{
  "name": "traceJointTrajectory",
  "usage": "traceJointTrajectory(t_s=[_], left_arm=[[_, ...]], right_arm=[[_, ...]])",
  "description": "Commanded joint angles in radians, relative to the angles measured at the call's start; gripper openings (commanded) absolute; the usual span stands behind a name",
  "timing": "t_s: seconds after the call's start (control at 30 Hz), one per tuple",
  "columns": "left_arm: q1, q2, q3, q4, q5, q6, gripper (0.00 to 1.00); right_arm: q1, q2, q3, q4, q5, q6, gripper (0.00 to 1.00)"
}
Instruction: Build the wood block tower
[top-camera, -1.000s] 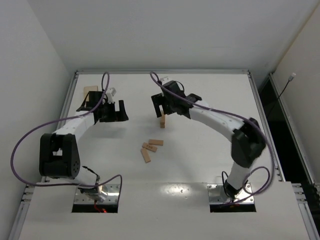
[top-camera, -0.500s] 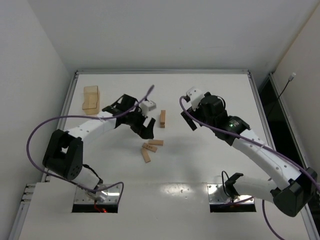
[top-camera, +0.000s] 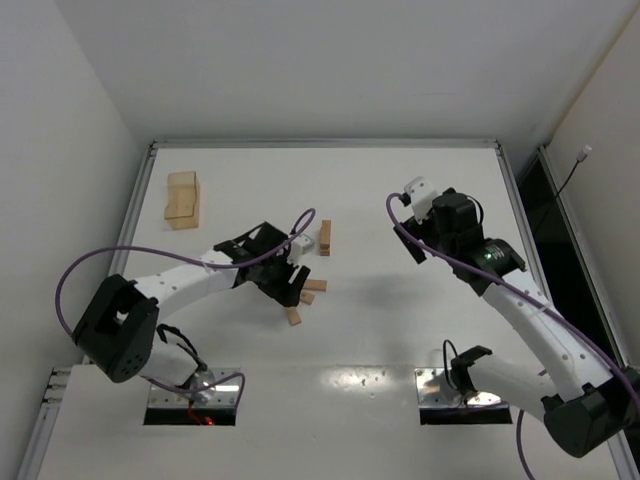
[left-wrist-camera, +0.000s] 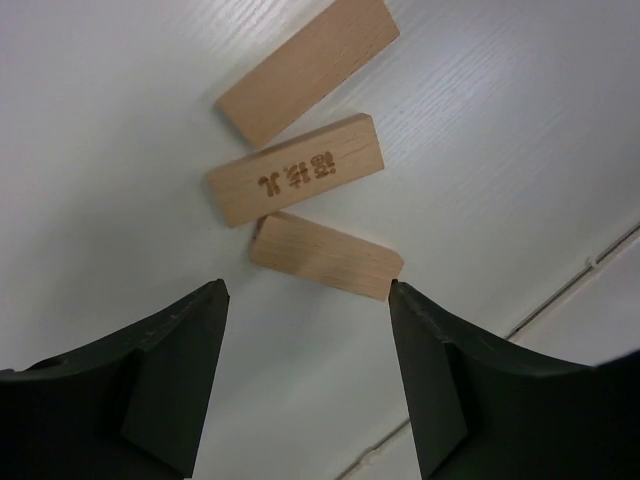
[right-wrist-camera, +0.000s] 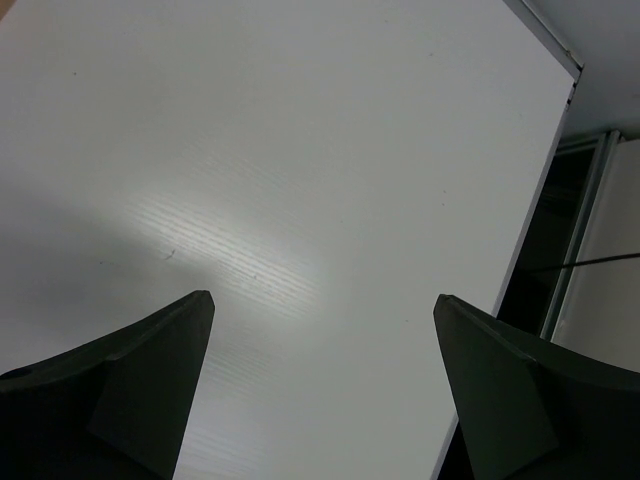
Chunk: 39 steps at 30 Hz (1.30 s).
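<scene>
Left gripper (left-wrist-camera: 305, 292) seen part-open, empty, positioned over three loose blocks (left-wrist-camera: 296, 171). Right gripper (right-wrist-camera: 322, 300) spread wide, nothing held, above white table (right-wrist-camera: 250, 150). Wood block tower (top-camera: 325, 238) seen upright near blocks.

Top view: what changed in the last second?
The left gripper swung from the wooden box to the middle and now hangs open over the loose blocks, holding nothing. The right gripper backed away from the wood block tower toward the right, open and empty. Box, tower and loose blocks stayed put.
</scene>
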Motion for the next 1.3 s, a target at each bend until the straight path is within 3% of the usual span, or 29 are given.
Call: traceJointTrajectory(t_s=[0.0,0.27,0.57,0.9,1.27], left_arm=[[-0.061,-0.005,0.023,-0.003,-0.098,-0.181,0.63],[-0.107,0.17,0.167,-0.107,-0.089,-0.376,0.61],[-0.107,0.146,0.133,-0.13,-0.182,-0.492,0.56],[-0.059,0.126,0.01,-0.089,-0.144,-0.511,0.55],[-0.059,0.129,0.001,-0.03,-0.107,-0.5,0.55]], right_arm=[[-0.025,-0.007,-0.001,0.011,-0.008,-0.008,0.9],[-0.081,-0.007,-0.001,0.001,-0.017,0.011,0.9],[-0.119,0.002,0.019,-0.009,-0.049,0.011,0.9],[-0.157,0.031,0.049,-0.009,-0.058,0.002,0.9],[-0.185,0.04,0.039,-0.031,-0.121,0.002,0.9]])
